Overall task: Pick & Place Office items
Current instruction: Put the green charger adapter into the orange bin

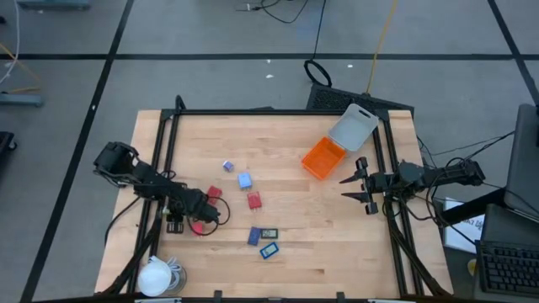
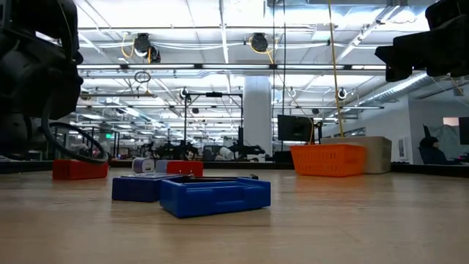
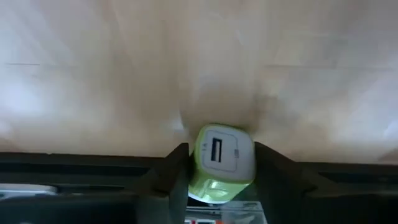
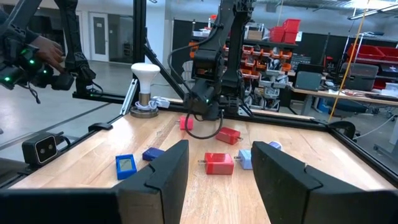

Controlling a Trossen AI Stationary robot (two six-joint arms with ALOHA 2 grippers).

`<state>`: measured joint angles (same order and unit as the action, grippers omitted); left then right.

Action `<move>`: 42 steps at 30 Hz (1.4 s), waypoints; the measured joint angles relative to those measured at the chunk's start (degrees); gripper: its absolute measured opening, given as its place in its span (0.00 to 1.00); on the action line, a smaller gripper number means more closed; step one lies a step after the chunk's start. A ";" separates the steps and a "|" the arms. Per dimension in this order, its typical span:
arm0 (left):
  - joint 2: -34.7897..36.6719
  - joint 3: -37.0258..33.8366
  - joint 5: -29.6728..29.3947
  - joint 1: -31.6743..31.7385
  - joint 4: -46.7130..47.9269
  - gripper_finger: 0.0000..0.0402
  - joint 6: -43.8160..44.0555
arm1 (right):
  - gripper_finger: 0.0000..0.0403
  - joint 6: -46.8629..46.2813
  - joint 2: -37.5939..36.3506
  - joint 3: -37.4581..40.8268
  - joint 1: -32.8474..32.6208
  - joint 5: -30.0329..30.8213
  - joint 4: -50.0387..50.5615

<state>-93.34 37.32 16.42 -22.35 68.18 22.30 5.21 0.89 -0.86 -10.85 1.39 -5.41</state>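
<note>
Between my left gripper's [image 3: 214,163] fingers sits a pale green charger cube [image 3: 222,160], clamped on both sides, low over the worktop near its left edge. The hold looks narrow, only on the cube's flanks, so I judge it can twist or slip if I swing fast toward the orange tray [image 1: 323,158] at the far right. A red block [image 1: 213,192] lies just beside this gripper, and a careless move can push it. My right gripper [image 1: 365,187] waits partly open and empty at the right edge. Other office items, like the blue flat rectangle [image 2: 214,196], lie mid-worktop.
</note>
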 joint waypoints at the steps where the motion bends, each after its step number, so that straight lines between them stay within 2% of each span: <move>1: 0.02 -0.02 -0.10 0.02 0.00 0.34 0.34 | 0.41 0.00 0.00 0.01 0.00 0.00 0.00; 11: -0.17 2.30 -3.35 0.52 -1.05 0.38 0.90 | 0.41 0.00 -0.01 0.00 -0.01 0.01 0.00; 15: 0.35 3.61 -4.34 2.02 -2.39 0.34 2.17 | 0.41 0.00 -0.02 0.01 -0.01 0.00 0.00; 25: 12.49 8.44 -11.09 2.47 -5.63 0.33 6.41 | 0.41 0.00 0.00 0.00 0.00 0.01 0.00; 29: 16.70 12.82 -16.84 2.51 -7.37 0.33 9.91 | 0.41 0.00 0.00 0.00 0.00 0.00 0.00; 33: 19.16 18.13 -24.38 2.59 -14.19 0.33 9.85 | 0.41 0.00 0.00 0.02 0.00 0.01 0.02; 36: 19.58 21.53 -31.87 2.88 -21.57 0.33 6.53 | 0.41 0.00 -0.01 0.00 0.00 0.00 0.02; 39: 19.58 23.37 -38.42 3.26 -31.55 0.33 -0.53 | 0.41 0.00 -0.02 0.02 0.00 0.00 0.02; 42: 19.58 22.19 -42.90 3.96 -44.05 0.33 -9.26 | 0.41 0.00 -0.01 0.00 -0.01 0.00 0.02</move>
<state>-73.76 59.51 -26.48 -18.39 24.13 13.04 5.21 0.88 -0.86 -10.86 1.39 -5.39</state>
